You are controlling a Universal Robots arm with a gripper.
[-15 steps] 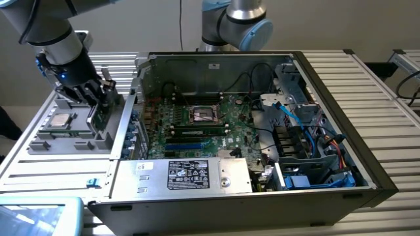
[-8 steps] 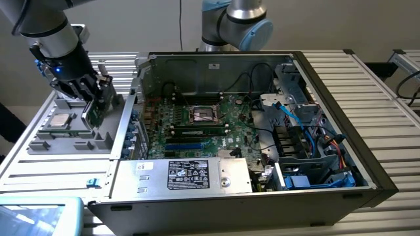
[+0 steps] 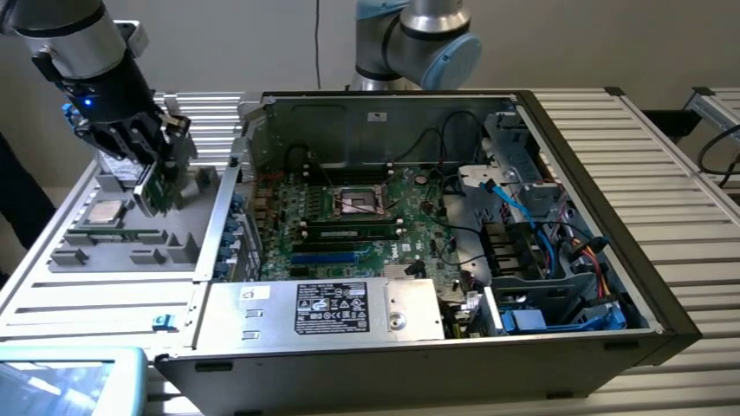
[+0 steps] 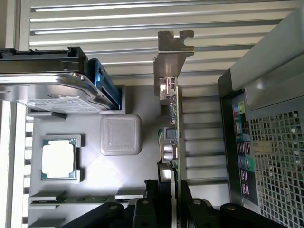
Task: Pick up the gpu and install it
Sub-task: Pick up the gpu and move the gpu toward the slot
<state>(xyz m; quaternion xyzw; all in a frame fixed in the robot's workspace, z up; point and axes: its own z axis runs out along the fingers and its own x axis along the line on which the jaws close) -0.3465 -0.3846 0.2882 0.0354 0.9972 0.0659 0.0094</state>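
On the worktop an open computer case lies on its side. A parts tray sits just beside it on the exterior view's left. Above the tray, the end effector grips the gpu by one end, holding it edge-on, clear of the tray and near the case's port panel. A hard drive, a processor and a memory stick sit in the tray. Inside the case, the motherboard is in the middle, the power supply is at the near edge, and cables are on the exterior view's right.
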